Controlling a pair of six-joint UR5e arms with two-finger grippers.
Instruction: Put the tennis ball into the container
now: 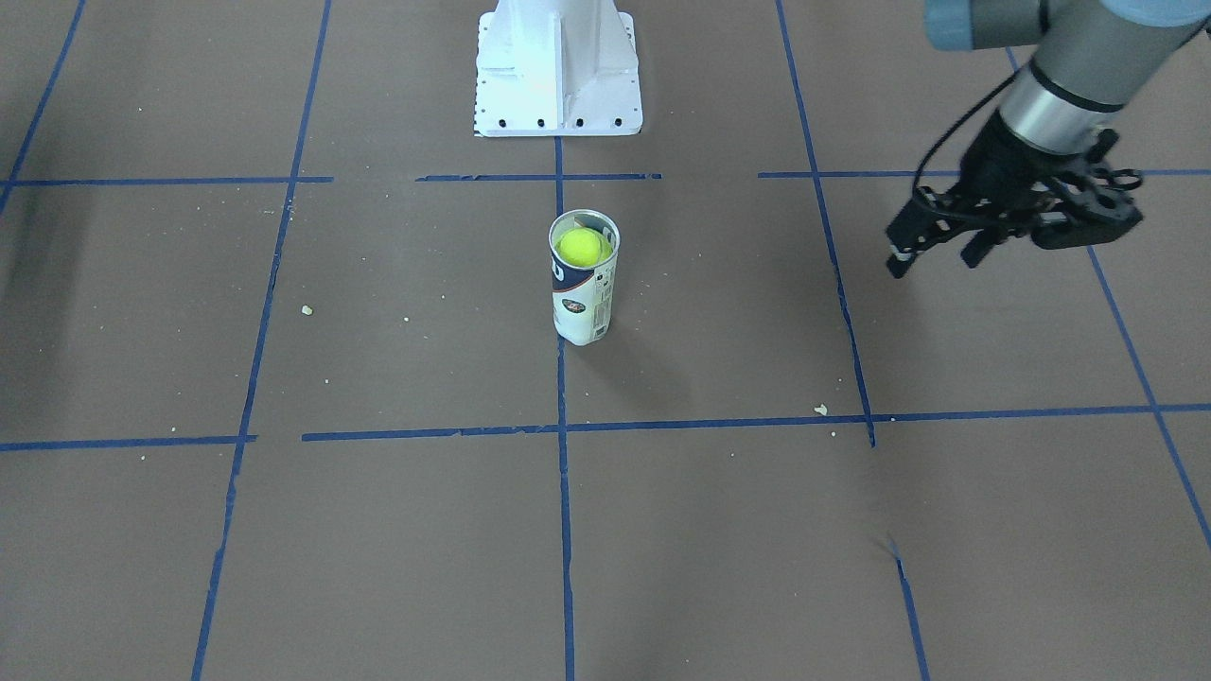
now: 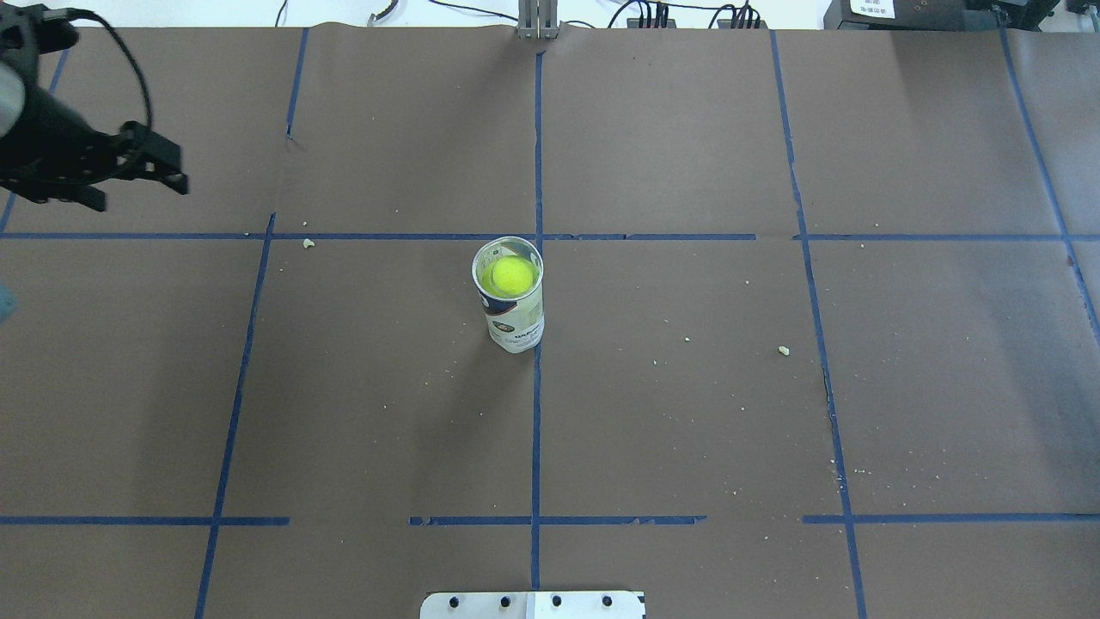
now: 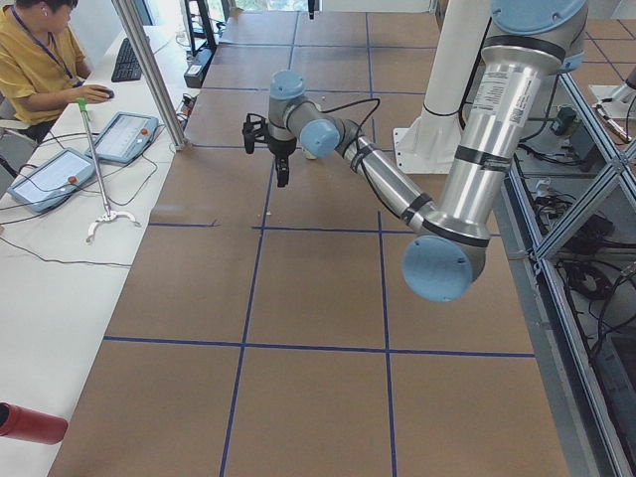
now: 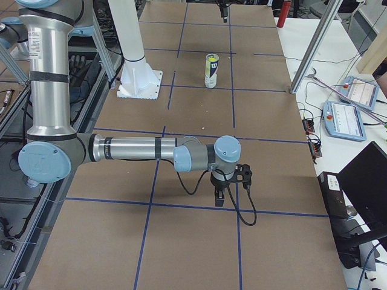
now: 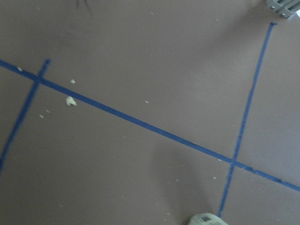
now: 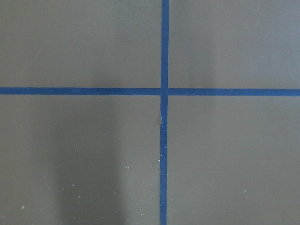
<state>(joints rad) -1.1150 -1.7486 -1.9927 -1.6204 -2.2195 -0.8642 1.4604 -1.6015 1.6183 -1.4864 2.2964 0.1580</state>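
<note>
1. Left claw (image 1: 935, 263) hangs above the surface (image 1: 378, 530), well apart from the tube (image 1: 585, 307) on the robot's left of it; its fingers are spread and hold nothing.
2. Right claw (image 4: 220, 198) shows only in a side view, far from the tube toward the robot's right end; it is spread.
3. Tennis ball (image 1: 584, 246) sits inside the tube, just under the silvery rim; the tube stands upright on a blue tape line (image 1: 564, 530).
4. Placing looks done, so what remains is probably clearing away; do it by keeping both arms high and away from the tube, never sweeping across it; a tall, light tube with its ball near the top would likely tip at a small knock.
</note>
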